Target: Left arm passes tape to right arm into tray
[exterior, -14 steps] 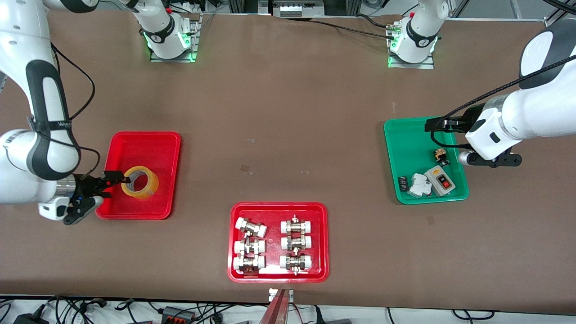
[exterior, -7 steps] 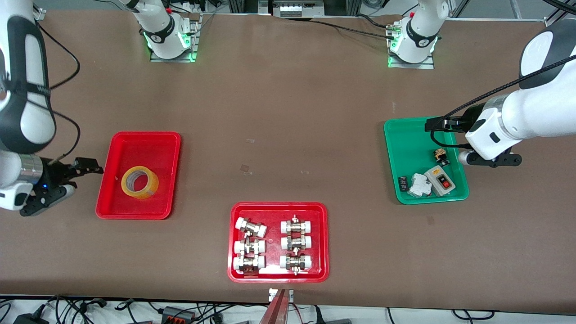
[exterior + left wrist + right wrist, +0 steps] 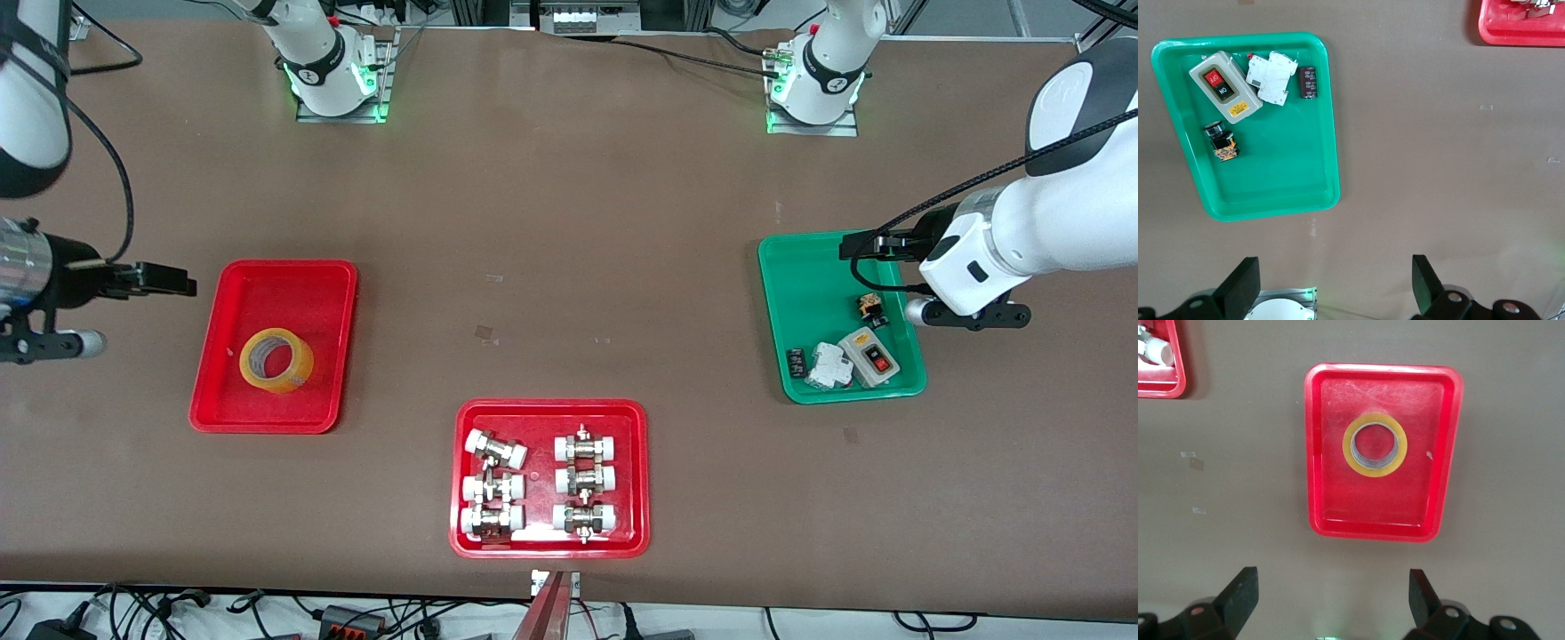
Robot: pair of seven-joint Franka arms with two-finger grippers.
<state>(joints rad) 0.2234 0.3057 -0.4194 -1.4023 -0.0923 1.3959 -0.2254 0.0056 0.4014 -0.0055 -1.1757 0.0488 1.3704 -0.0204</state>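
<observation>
Inside tray (image 3: 267, 276), tape (image 3: 276, 360) lies flat. Right gripper (image 3: 180, 282), wide open and empty, hangs at tray's ten o'clock; a low sweep could clip the rim. Left gripper (image 3: 852, 245), also open and empty, waits over green tray (image 3: 800, 267).

The grey switch box (image 3: 1224, 86) (in the green tray (image 3: 1313, 200)) seems to read "NO" on its black button.

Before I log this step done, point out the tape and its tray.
tape (image 3: 276, 360): front view, on the yellow ring's wall.
tray (image 3: 1383, 519): right wrist view, on the bare red floor.
</observation>
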